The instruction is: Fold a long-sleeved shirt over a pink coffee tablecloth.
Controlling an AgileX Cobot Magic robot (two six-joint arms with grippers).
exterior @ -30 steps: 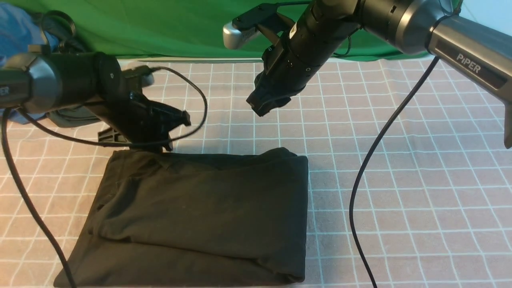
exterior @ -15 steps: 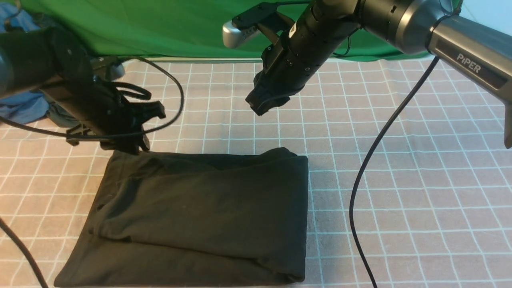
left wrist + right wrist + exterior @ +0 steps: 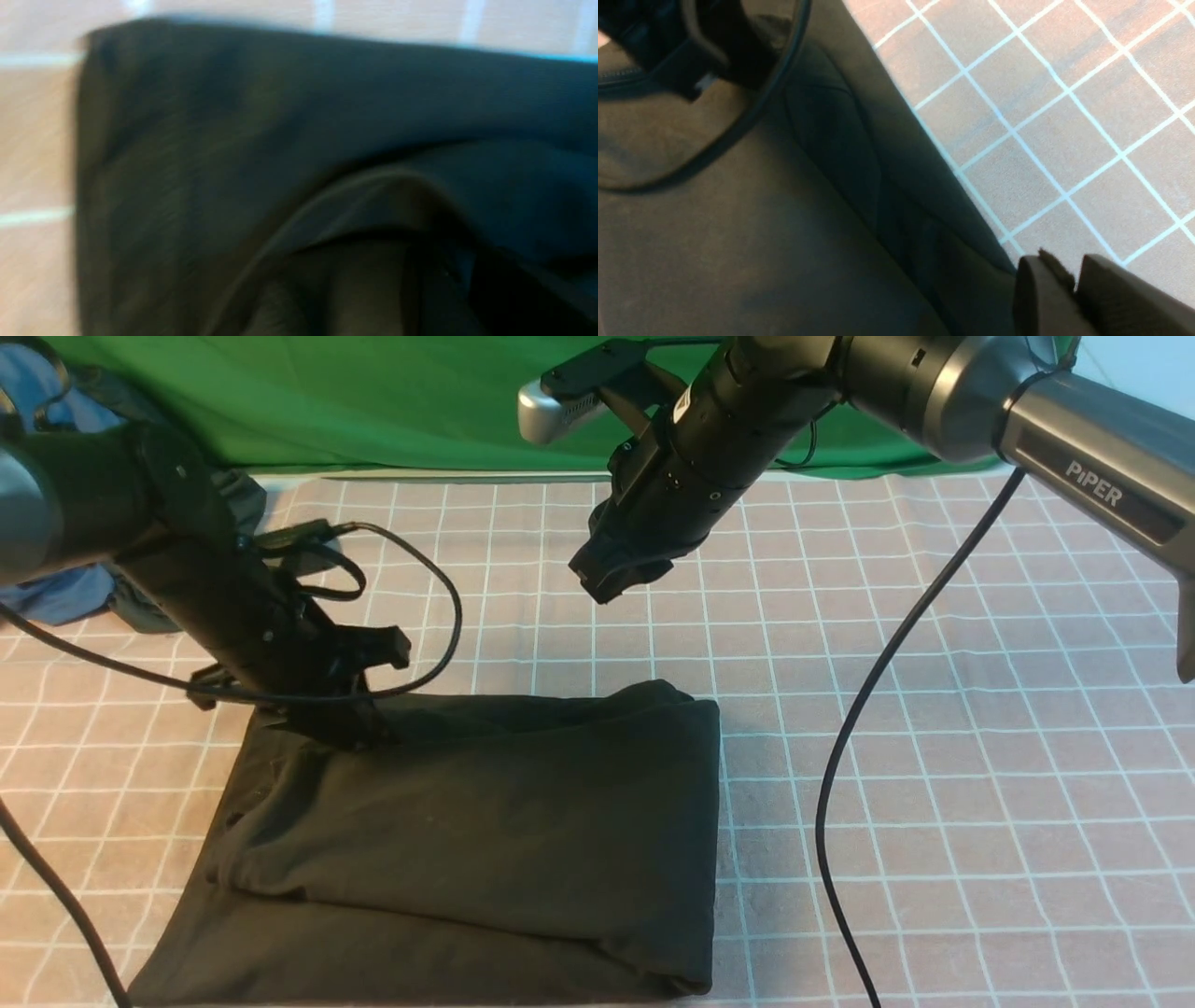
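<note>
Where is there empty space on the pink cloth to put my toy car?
Best spot: the pink tablecloth right of the black shirt, past the hanging cable. The strip behind the shirt is crowded by the left gripper and right gripper.

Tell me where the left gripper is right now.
In the front view, the left gripper is low on the left, at the far-left corner of the folded long-sleeved shirt.

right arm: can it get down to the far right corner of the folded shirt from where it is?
Probably yes. The right gripper hangs above the pink tablecloth, just beyond the long-sleeved shirt; nothing stands between it and that corner. The left gripper is down at the far left corner, well clear.
</note>
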